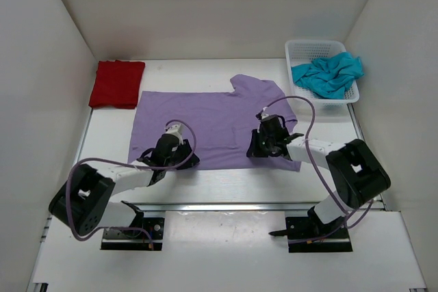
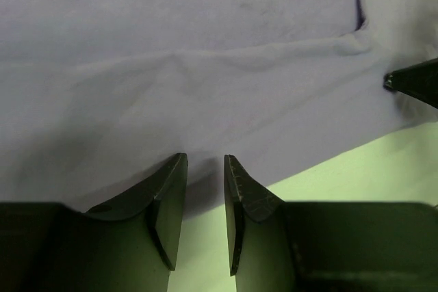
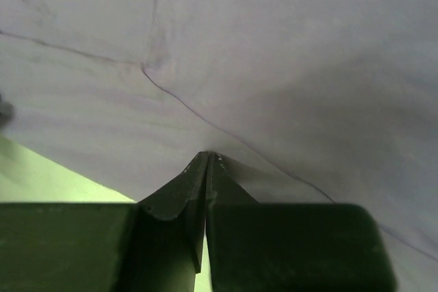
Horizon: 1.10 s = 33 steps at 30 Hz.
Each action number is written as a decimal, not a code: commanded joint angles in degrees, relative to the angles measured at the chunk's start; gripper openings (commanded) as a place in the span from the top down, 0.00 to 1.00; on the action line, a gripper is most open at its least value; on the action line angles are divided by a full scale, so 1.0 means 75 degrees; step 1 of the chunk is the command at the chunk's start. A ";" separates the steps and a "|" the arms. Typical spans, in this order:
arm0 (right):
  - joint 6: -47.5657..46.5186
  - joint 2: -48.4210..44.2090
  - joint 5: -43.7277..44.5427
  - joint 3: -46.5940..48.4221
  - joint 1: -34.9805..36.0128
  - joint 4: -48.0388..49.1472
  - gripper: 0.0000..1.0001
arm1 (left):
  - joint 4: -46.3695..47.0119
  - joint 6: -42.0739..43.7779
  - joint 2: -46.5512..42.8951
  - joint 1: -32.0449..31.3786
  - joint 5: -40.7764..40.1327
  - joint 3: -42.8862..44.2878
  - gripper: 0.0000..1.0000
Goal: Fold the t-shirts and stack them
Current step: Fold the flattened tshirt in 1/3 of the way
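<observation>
Right gripper (image 3: 207,160) clamped the six-o'clock hem of the flat lavender cloth t-shirt (image 1: 205,121), presumably for folding. Left gripper (image 2: 205,161) hovered at seven o'clock, narrowly parted.

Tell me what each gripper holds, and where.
The right gripper pinches the lavender t-shirt at its near edge; the left gripper stands open there, holding nothing.

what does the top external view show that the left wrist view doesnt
Only the top view: the folded red shirt at far left, and the teal shirt crumpled in the white basket at far right. Clear only in the left wrist view: the gap between the left claw's fingers, at the lavender shirt's near edge. Both: the lavender shirt spread flat on the table.
</observation>
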 commanded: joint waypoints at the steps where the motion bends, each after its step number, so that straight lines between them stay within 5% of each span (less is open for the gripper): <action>1: -0.0126 -0.0551 0.0102 -0.0461 0.0241 -0.0414 1.00 | -0.0592 -0.0042 -0.0738 0.0212 0.0258 -0.0698 0.60; 4: -0.0067 -0.0962 0.0067 -0.0532 0.0464 -0.0766 1.00 | -0.0979 -0.0229 -0.1709 0.0061 0.0036 -0.1155 0.60; 7: -0.0055 -0.1360 -0.0318 -0.0171 0.0220 -0.0896 0.89 | -0.1120 -0.0418 -0.2449 0.0142 0.0118 -0.1356 0.59; 12: -0.0323 -0.0790 -0.0566 0.1504 -0.0800 -0.0393 0.79 | -0.1566 -0.0009 -0.2511 0.0388 0.0141 -0.0257 0.58; 17: -0.1051 0.2311 0.0124 0.5178 -0.1912 -0.0954 1.00 | -0.1123 0.0029 -0.2030 0.0506 0.0422 0.0390 0.58; 20: -0.1192 0.4010 0.0229 0.7416 -0.2277 -0.1584 1.00 | -0.0898 -0.0077 -0.1960 0.0377 0.0423 0.0238 0.58; 29: -0.1731 0.9171 0.0922 1.6169 -0.2629 -0.5488 0.66 | -0.0500 0.0015 -0.1608 0.0201 0.0587 0.0050 0.59; 33: -0.1637 0.8553 0.0840 1.4437 -0.2794 -0.4799 0.58 | -0.0371 -0.0113 -0.1445 0.0201 0.0715 -0.0020 0.59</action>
